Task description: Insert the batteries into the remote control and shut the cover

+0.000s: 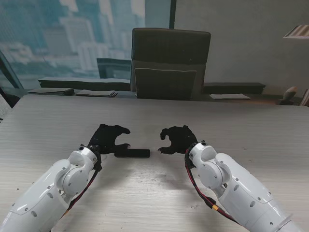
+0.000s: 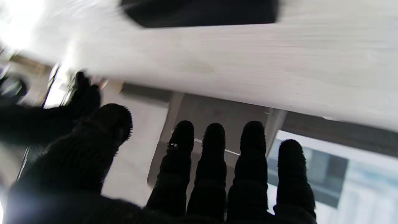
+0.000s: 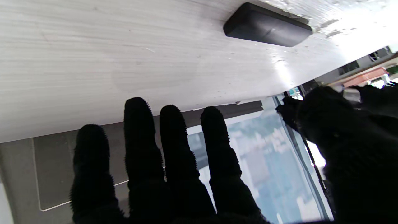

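Note:
A black remote control (image 1: 132,153) lies flat on the pale wooden table (image 1: 154,183), between my two hands. My left hand (image 1: 108,139), in a black glove, hovers just left of the remote with fingers spread and empty; its thumb tip is close to the remote's left end. My right hand (image 1: 177,139) is held open a short way right of the remote, holding nothing. The remote (image 3: 267,25) shows as a dark closed bar in the right wrist view, beyond the spread fingers (image 3: 140,137). In the left wrist view the remote (image 2: 202,12) is a blurred dark shape. No batteries are visible.
A dark office chair (image 1: 170,63) stands behind the table's far edge. Papers (image 1: 72,92) and a low shelf lie beyond it on the left, a white sheet (image 1: 230,96) on the right. City windows fill the left of the background.

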Robot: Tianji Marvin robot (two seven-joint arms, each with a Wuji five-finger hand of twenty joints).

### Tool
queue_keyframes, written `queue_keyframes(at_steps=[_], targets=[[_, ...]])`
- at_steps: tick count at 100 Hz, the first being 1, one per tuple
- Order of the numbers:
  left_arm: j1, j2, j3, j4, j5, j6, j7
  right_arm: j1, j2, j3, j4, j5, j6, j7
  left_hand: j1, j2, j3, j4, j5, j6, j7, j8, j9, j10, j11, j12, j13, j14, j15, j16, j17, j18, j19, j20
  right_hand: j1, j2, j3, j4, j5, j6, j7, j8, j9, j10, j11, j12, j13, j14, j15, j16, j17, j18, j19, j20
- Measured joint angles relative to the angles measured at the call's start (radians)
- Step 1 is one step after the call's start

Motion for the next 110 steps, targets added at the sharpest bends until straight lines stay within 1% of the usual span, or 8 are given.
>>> queue_keyframes(at_steps=[9, 25, 38, 53, 71, 83, 99, 110], targets=[[0.015, -0.009, -0.030, 0.003, -0.154, -0.099, -0.005, -0.016, 0.000, 0.025, -0.011, 0.020, -0.040, 0.006, 0.000, 0.011, -0.042, 0.000, -0.023, 0.000, -0.034, -0.021, -0.028, 0.008, -0.028, -0.011, -0.034, 0.001, -0.024, -0.010, -0.012, 0.000, -0.024, -0.001, 0.012, -0.028, -0.004, 0.000, -0.050, 0.000, -0.009, -0.021, -0.047, -0.005, -0.011, -0.014, -0.019, -0.011, -0.042, -0.011, 0.000, -0.010, -0.030, 0.000], [0.029, -0.024, -0.054, 0.003, -0.178, -0.146, -0.002, -0.046, 0.002, 0.065, -0.038, 0.020, -0.093, 0.005, 0.011, 0.010, -0.076, 0.012, -0.027, 0.014, -0.066, -0.025, -0.049, 0.025, -0.043, -0.013, -0.047, 0.002, -0.038, -0.020, -0.020, 0.004, -0.039, -0.001, 0.027, -0.111, 0.053, 0.000, -0.090, 0.000, -0.015, -0.051, -0.074, -0.017, -0.024, -0.021, -0.019, -0.024, -0.069, -0.019, 0.005, -0.026, -0.071, 0.014], [0.032, -0.033, -0.070, 0.012, -0.310, -0.249, -0.003, -0.074, 0.002, 0.103, -0.057, 0.044, -0.151, -0.003, 0.012, 0.009, -0.087, 0.013, -0.039, 0.025, -0.105, -0.038, -0.071, 0.026, -0.067, -0.024, -0.060, 0.003, -0.050, -0.021, -0.030, 0.004, -0.066, -0.001, 0.027, -0.139, 0.078, 0.000, -0.118, 0.000, -0.013, -0.068, -0.108, -0.021, -0.025, -0.023, -0.019, -0.036, -0.099, -0.020, 0.017, -0.032, -0.131, 0.014], [0.029, -0.049, -0.064, 0.027, -0.258, -0.262, 0.104, -0.092, -0.002, 0.131, -0.058, 0.018, -0.229, -0.105, 0.012, 0.007, -0.088, 0.013, -0.039, 0.025, -0.115, -0.038, -0.072, 0.036, -0.066, -0.024, -0.060, 0.003, -0.050, -0.021, -0.030, 0.005, -0.068, -0.001, 0.027, -0.159, 0.089, 0.000, -0.118, 0.000, -0.013, -0.072, -0.108, -0.021, -0.025, -0.023, -0.019, -0.037, -0.106, -0.021, 0.028, -0.032, -0.155, 0.014], [0.037, -0.055, -0.087, 0.016, -0.365, -0.292, 0.004, -0.128, -0.010, 0.178, -0.079, 0.086, -0.253, -0.115, 0.013, -0.002, -0.152, 0.013, -0.059, 0.037, -0.162, -0.040, -0.101, 0.037, -0.093, -0.027, -0.096, 0.013, -0.087, -0.033, -0.042, 0.005, -0.117, -0.001, 0.024, -0.159, 0.089, -0.006, -0.118, 0.000, -0.013, -0.080, -0.108, -0.021, -0.025, -0.025, -0.019, -0.037, -0.108, -0.021, 0.028, -0.032, -0.166, 0.014], [0.049, -0.056, -0.103, 0.011, -0.368, -0.320, 0.023, -0.164, -0.021, 0.201, -0.100, 0.154, -0.260, -0.131, 0.022, -0.002, -0.214, 0.013, -0.060, 0.037, -0.199, -0.040, -0.123, 0.048, -0.121, -0.037, -0.122, 0.016, -0.117, -0.038, -0.048, 0.005, -0.158, -0.001, 0.000, -0.159, 0.089, -0.014, -0.118, 0.000, -0.013, -0.084, -0.108, -0.021, -0.027, -0.034, -0.019, -0.037, -0.126, -0.021, 0.028, -0.032, -0.211, 0.014], [0.063, -0.064, -0.124, 0.014, -0.431, -0.390, 0.045, -0.203, -0.037, 0.219, -0.113, 0.189, -0.268, -0.177, 0.032, -0.002, -0.252, 0.013, -0.087, 0.040, -0.239, -0.047, -0.156, 0.060, -0.144, -0.049, -0.147, 0.022, -0.141, -0.048, -0.055, 0.005, -0.225, -0.001, -0.011, -0.159, 0.088, -0.023, -0.117, 0.000, -0.013, -0.092, -0.108, -0.021, -0.040, -0.036, -0.019, -0.035, -0.140, -0.022, 0.027, -0.030, -0.266, 0.014], [0.072, -0.066, -0.133, 0.012, -0.430, -0.392, 0.045, -0.218, -0.040, 0.230, -0.120, 0.193, -0.279, -0.177, 0.032, -0.003, -0.253, 0.013, -0.109, 0.050, -0.261, -0.049, -0.183, 0.060, -0.156, -0.049, -0.159, 0.025, -0.141, -0.048, -0.055, -0.004, -0.244, -0.001, -0.011, -0.159, 0.088, -0.023, -0.117, 0.000, -0.013, -0.092, -0.108, -0.021, -0.040, -0.036, -0.019, -0.035, -0.143, -0.022, 0.027, -0.026, -0.275, 0.014]])
